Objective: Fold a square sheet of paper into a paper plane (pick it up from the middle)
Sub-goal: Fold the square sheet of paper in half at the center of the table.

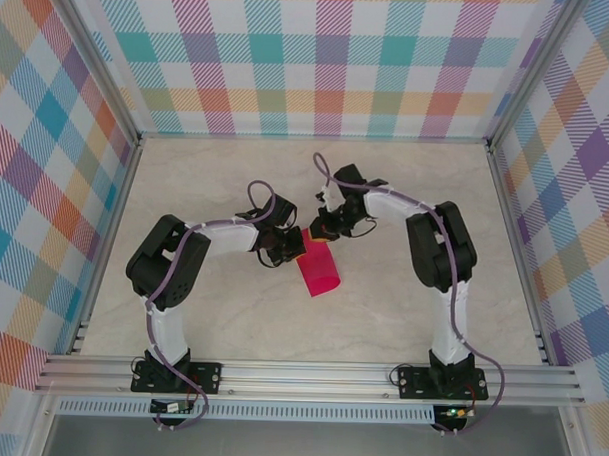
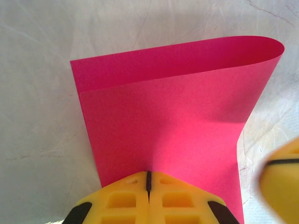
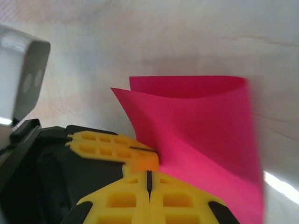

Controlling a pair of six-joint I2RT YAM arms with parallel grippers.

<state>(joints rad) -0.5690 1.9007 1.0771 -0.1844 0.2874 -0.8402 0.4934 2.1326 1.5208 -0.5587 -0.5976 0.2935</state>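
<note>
Both of my pincers are closed, and only the left one is nipping the sheet of thin magenta-pink paper [image 1: 319,272], which lies near the middle of the pale marbled tabletop [image 1: 402,311], between my two arms and inside the checked, many-coloured walls [image 1: 330,69]. From above, my left pincer [image 1: 290,248] reaches in from the left and my right pincer [image 1: 314,231] comes in from the far right. Their tips sit just beside each other at the far end of the sheet, and the rest of it stretches back towards my bases. Through my left wrist camera I see the yellow fingers of the left pincer [image 2: 148,177] pressed together with no gap, and the near edge of the sheet [image 2: 177,116] meets their seam, where a faint ridge rises in the paper. The sheet is bent loosely over itself. Its upper layer curves round in a soft roll on the right side, not pressed flat, and a strip of the lower layer shows beyond its far edge. A blurred yellow finger of my right pincer [image 2: 282,182] sits at the right margin. Through my right wrist camera the right pincer [image 3: 148,177] is likewise closed tight, but empty, just over the sheet [image 3: 205,126], which lifts beyond the fingertips in two layers that spread apart. The left pincer's yellow fingers [image 3: 112,147] touch mine there, with a grey box-shaped housing [image 3: 21,77] above them.
</note>
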